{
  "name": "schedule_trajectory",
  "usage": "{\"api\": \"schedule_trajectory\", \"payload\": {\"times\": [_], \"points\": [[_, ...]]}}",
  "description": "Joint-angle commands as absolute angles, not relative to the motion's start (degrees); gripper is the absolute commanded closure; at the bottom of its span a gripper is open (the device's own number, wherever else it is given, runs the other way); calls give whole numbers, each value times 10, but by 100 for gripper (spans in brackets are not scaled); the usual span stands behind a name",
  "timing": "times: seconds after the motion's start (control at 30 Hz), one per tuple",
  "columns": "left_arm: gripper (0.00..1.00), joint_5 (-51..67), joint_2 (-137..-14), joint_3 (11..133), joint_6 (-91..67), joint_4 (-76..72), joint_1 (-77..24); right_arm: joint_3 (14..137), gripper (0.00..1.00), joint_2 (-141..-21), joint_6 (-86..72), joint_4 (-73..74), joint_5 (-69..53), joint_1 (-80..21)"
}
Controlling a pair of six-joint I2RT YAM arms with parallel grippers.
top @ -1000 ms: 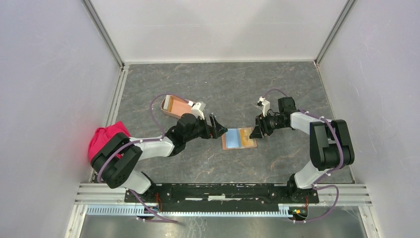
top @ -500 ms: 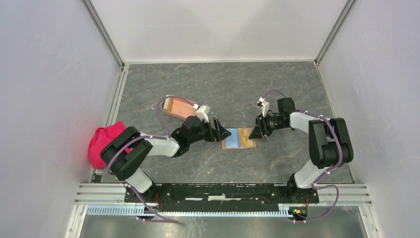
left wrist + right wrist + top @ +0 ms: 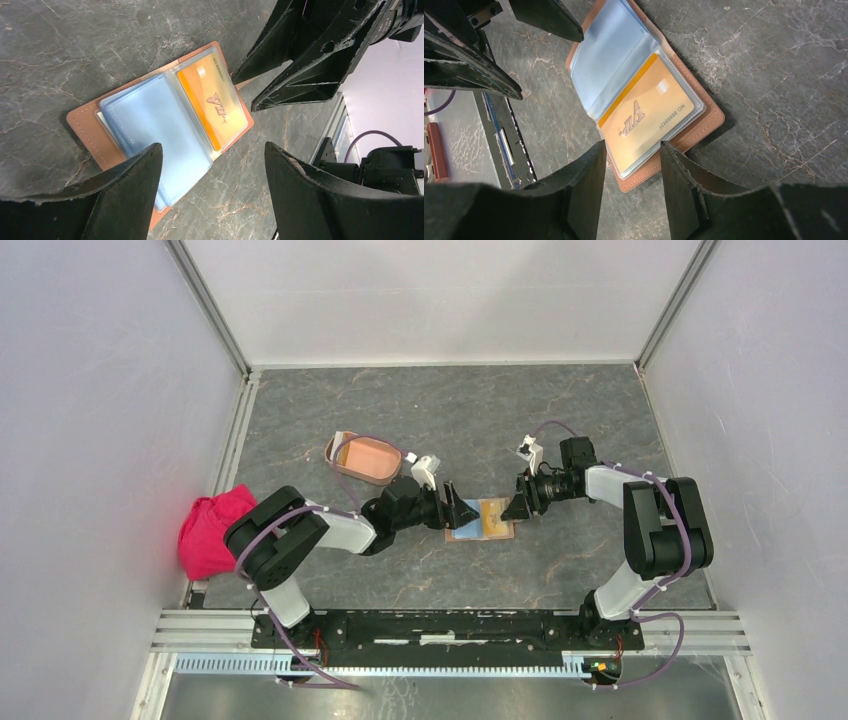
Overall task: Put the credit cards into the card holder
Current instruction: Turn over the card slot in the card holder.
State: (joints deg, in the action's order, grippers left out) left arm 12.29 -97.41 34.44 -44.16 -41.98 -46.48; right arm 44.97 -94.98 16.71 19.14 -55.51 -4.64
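Over open wallet (image 3: pixel 495 521), left end effector (image 3: pixel 462 512) advanced

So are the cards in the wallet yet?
The orange one is. Done: the wallet lies open. No card shows clearly in the pink tray. In hand: the left pincer and right pincer hang open at either side of the wallet, holding nothing. The orange card sits inside the wallet, where it belongs.

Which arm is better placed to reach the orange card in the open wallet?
Probably the right: the right gripper is open right beside the orange card, while the left gripper is over the blue sleeve.
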Motion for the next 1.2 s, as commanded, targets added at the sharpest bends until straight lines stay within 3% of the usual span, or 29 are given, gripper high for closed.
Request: {"api": "schedule_trajectory", "payload": {"times": [0.0,0.27,0.77,1.17], "points": [[20,135,-993,373,-463,-462,-473,464,50,-948,163,185,-590,-46],[28,139,-1036,387,-492,-498,-476,453,51,-946,134,156,-669,-43],[24,159,-1063,396,-512,-529,-476,406,51,-970,4,10,-771,-53],[23,152,-1066,391,-517,-526,-476,427,49,-973,36,36,-788,-99]]}}
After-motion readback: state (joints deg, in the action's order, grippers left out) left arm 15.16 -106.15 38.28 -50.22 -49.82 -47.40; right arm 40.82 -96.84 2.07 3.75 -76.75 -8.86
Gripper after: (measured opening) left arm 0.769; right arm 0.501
